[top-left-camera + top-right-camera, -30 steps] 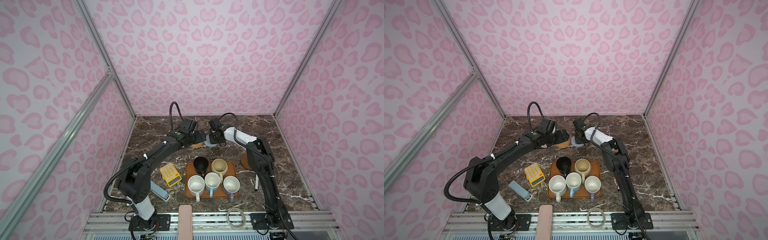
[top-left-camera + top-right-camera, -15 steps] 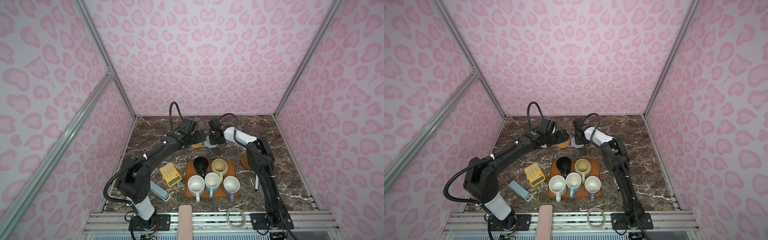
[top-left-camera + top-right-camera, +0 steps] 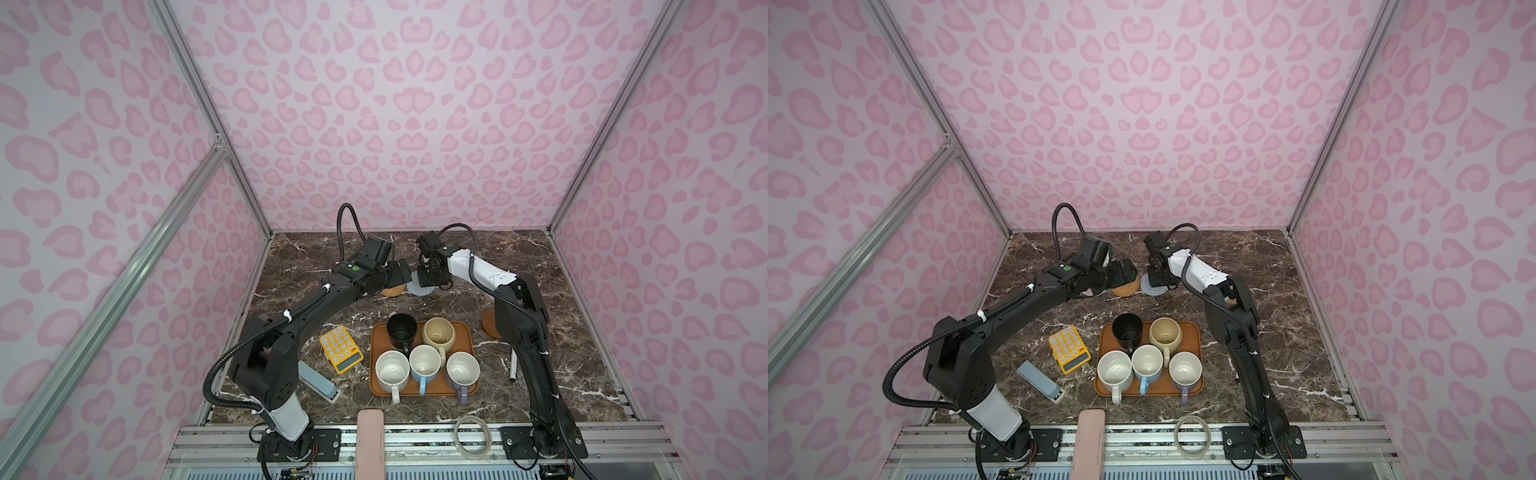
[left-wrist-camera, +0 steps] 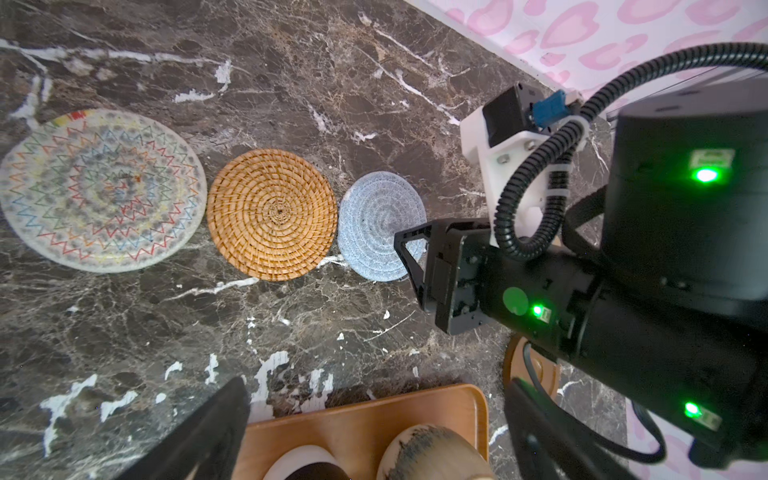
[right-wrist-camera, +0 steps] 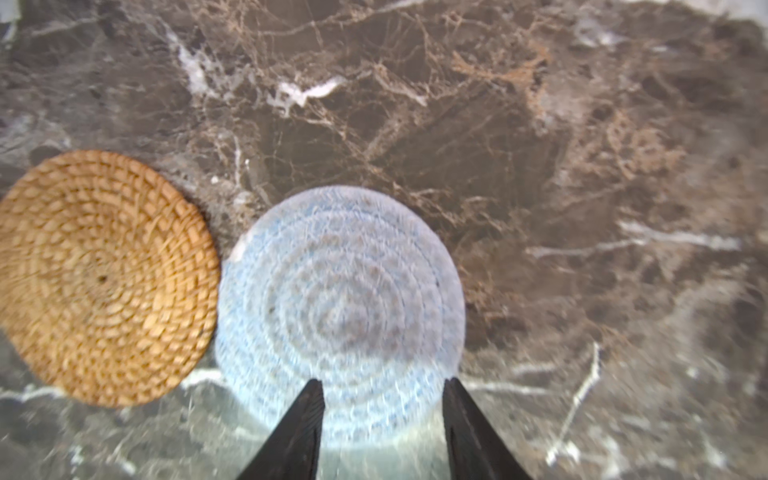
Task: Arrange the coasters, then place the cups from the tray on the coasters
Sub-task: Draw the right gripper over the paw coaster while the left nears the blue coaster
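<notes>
Three coasters lie in a row at the back of the table: whitish woven, tan rattan and light-blue woven. My right gripper hangs over the light-blue coaster's edge, open, with the coaster lying flat beneath it. My left gripper stands wide open and empty above the rattan coaster. A brown coaster lies right of the tray, partly behind the right arm. On the tray stand black, cream-yellow, white, blue and lavender cups.
A yellow calculator and a grey-blue oblong device lie left of the tray. A pen lies by the right arm. A clear ring and a pink bar sit on the front rail. Pink walls close in three sides.
The right gripper's jaws have spread wider over the light-blue coaster. Both arms have stayed almost where they were.
</notes>
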You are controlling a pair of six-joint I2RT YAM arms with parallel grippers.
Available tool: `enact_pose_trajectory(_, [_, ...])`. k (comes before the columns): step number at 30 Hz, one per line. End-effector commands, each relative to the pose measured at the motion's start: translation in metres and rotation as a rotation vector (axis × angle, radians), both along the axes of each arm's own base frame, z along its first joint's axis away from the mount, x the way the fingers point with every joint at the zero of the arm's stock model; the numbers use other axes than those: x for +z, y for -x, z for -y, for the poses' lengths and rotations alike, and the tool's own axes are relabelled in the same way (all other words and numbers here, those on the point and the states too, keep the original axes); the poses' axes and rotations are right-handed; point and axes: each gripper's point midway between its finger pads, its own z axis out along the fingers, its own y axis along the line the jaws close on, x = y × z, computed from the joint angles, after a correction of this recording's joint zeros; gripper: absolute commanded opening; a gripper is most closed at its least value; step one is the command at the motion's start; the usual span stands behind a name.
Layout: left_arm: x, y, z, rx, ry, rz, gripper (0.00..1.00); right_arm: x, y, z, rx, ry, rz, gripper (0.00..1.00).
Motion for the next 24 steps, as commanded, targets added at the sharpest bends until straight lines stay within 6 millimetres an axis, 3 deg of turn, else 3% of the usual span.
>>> enact_pose_trajectory(1, [0.010, 0.001, -0.003, 0.012, 0.013, 0.019, 0.98, 0.022, 0.002, 0.004, -0.012, -0.019, 0.031, 0.57])
enact_pose_trajectory(5, [0.027, 0.006, -0.002, 0.003, 0.043, 0.040, 0.98, 0.066, 0.008, 0.007, 0.001, -0.056, 0.088, 0.85])
enact_pose_trajectory(6, [0.032, 0.008, -0.001, -0.005, 0.058, 0.049, 0.98, 0.077, 0.011, 0.011, 0.000, -0.053, 0.104, 0.97])
enact_pose_trajectory(12, [0.074, 0.024, 0.013, -0.063, 0.154, 0.129, 0.98, 0.133, 0.042, 0.045, -0.012, -0.058, 0.201, 0.99])
enact_pose_trajectory(13, [0.068, 0.030, 0.014, -0.071, 0.145, 0.123, 0.98, 0.140, 0.048, 0.052, -0.018, -0.069, 0.212, 0.99])
enact_pose_trajectory(16, [0.078, 0.039, 0.021, -0.088, 0.162, 0.147, 0.98, 0.156, 0.067, 0.078, -0.049, -0.096, 0.237, 0.99])
enact_pose_trajectory(24, [0.078, 0.054, 0.057, -0.149, 0.205, 0.154, 0.98, 0.140, 0.116, 0.165, -0.195, -0.059, 0.232, 0.99])
